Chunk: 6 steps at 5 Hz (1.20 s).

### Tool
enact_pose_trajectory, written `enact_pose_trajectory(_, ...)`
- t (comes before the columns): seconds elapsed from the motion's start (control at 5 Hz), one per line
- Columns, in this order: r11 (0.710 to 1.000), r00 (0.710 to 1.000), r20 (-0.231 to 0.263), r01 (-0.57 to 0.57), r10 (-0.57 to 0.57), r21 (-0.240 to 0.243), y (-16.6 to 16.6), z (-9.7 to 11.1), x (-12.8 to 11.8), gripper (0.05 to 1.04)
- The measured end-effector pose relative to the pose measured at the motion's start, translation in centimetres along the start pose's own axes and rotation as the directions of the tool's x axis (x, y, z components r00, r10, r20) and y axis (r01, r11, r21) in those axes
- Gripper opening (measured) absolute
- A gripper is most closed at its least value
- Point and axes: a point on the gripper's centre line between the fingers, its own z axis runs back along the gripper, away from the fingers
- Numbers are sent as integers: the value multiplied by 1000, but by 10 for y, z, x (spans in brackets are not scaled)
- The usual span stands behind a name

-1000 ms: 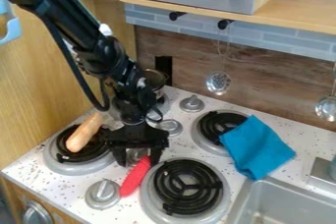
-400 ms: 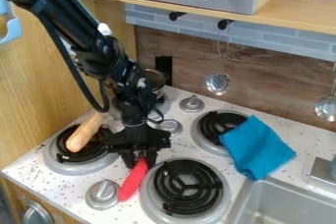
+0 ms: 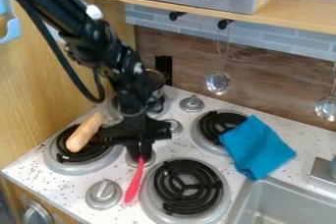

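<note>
My pincer (image 3: 140,154) is pressed shut on one red utensil (image 3: 134,182) by its upper end, so its length slants down between one knob (image 3: 103,194) and the front-right burner (image 3: 187,186). I count four burners, four knobs, one blue cloth (image 3: 258,147) and one tan elongated piece (image 3: 85,133), apparently supported by the left burner (image 3: 73,169).

open: above front-right burner (image 3: 187,199) | obstacles: red tool (image 3: 134,182) beside it, tan rod (image 3: 85,133) on front-left burner (image 3: 73,168), blue cloth (image 3: 257,146)
</note>
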Motion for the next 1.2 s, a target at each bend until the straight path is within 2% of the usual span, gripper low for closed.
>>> enact_pose_trajectory(0.4, 998, 999, 11, 37, -36, -41, -23, 27, 2, 112)
enact_pose_trajectory(0.6, 998, 998, 19, 58, -58, -19, -24, 38, 13, 112)
enact_pose_trajectory(0.8, 989, 988, -26, 149, -149, 3, -28, 40, 26, 112)
enact_pose_trajectory(1.0, 984, 982, -85, 173, -168, 52, -17, 35, 39, 112)
enact_pose_trajectory(1.2, 975, 971, -118, 215, -206, 64, -5, 32, 52, 112)
